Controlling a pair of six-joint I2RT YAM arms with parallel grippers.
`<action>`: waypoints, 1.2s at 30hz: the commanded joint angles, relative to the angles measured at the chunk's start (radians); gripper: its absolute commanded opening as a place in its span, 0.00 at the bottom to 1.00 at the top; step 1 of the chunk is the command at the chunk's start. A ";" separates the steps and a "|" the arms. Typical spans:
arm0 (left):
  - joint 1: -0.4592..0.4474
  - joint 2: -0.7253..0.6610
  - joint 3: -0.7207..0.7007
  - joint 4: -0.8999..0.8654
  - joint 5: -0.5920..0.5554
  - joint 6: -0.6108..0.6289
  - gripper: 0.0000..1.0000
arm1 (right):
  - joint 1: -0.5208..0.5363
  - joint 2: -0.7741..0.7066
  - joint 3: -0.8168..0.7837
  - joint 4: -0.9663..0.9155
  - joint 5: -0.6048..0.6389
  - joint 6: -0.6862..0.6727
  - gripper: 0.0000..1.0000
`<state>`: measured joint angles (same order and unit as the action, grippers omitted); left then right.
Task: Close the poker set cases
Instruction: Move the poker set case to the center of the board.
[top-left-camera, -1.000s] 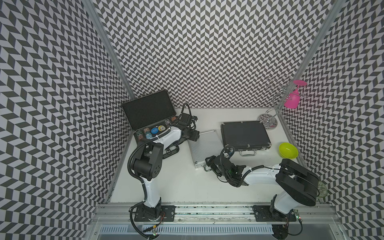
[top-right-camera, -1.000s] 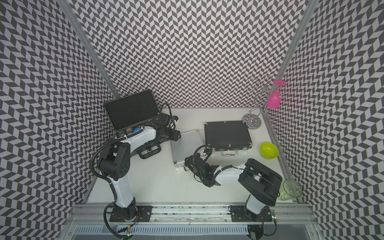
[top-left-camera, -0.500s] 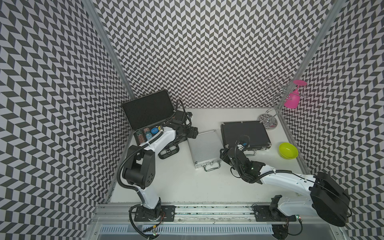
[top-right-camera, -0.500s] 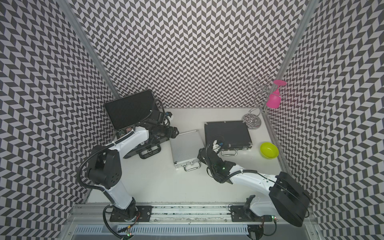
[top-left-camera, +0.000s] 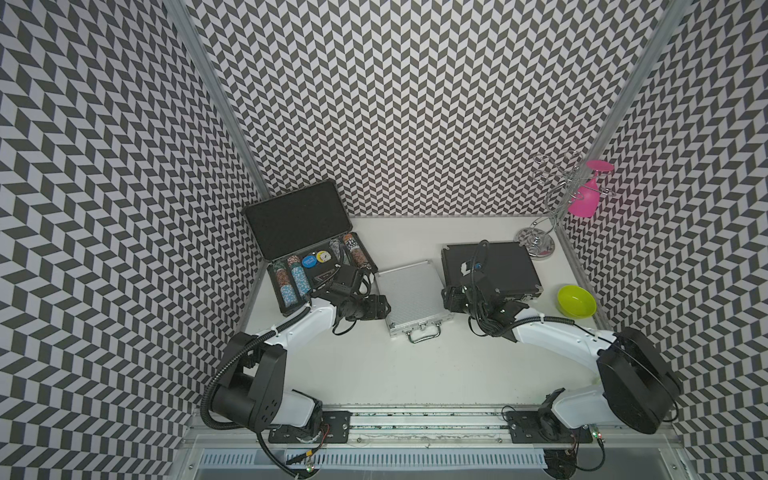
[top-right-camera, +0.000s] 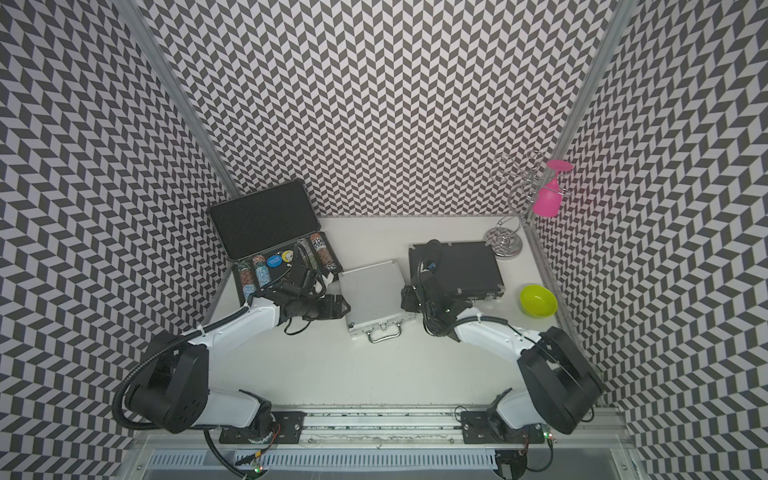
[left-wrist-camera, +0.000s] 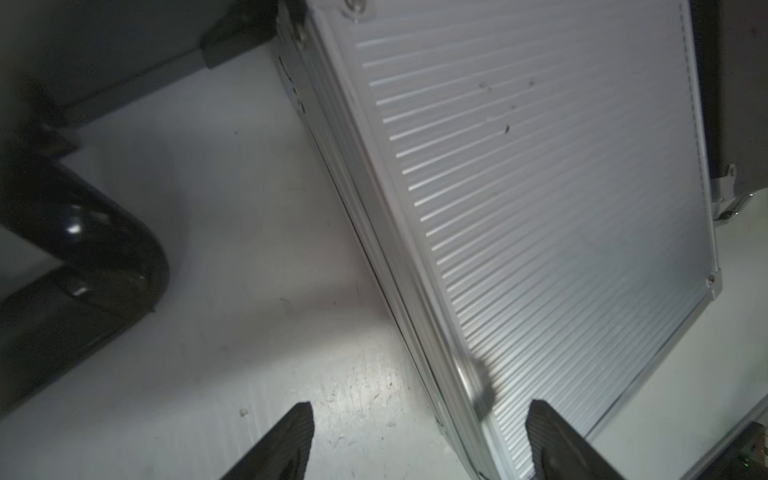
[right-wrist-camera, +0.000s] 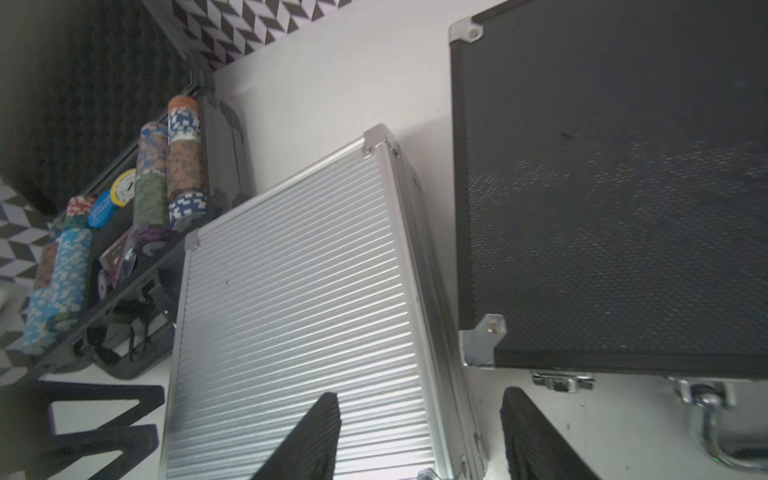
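The left gripper (left-wrist-camera: 419, 415) has its fingers (left-wrist-camera: 291, 440) spread and empty, straddling one side edge of the closed silver case (left-wrist-camera: 540, 187). The right gripper (right-wrist-camera: 419, 415) stands likewise parted over the opposite edge, gripping nothing. The silver case lies flat on the table (top-left-camera: 415, 374) between the large black case (top-left-camera: 297, 224), its lid upright and chips (top-left-camera: 296, 280) showing, and the shut medium black case (top-left-camera: 507, 266).

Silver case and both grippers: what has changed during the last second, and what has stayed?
The left gripper drew back along the silver case toward the robot's base. The right gripper moved off the handle corner to the case's right edge, uncovering the handle. Both are open, holding nothing. The cases kept their places; the large black case stays open.
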<state>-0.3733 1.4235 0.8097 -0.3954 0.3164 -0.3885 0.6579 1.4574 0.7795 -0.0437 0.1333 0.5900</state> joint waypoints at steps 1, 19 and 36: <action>-0.007 0.017 0.011 0.114 0.058 -0.046 0.83 | -0.003 0.033 0.010 0.002 -0.087 -0.061 0.62; -0.040 0.183 0.036 0.197 0.165 0.023 0.59 | -0.001 0.024 -0.135 0.089 -0.330 0.013 0.44; -0.056 0.277 0.166 0.224 0.061 -0.033 0.57 | 0.049 0.090 -0.133 0.185 -0.255 0.168 0.43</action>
<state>-0.3801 1.6592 0.9421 -0.2253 0.3706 -0.4137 0.6586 1.4834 0.6300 0.1364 -0.0391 0.7189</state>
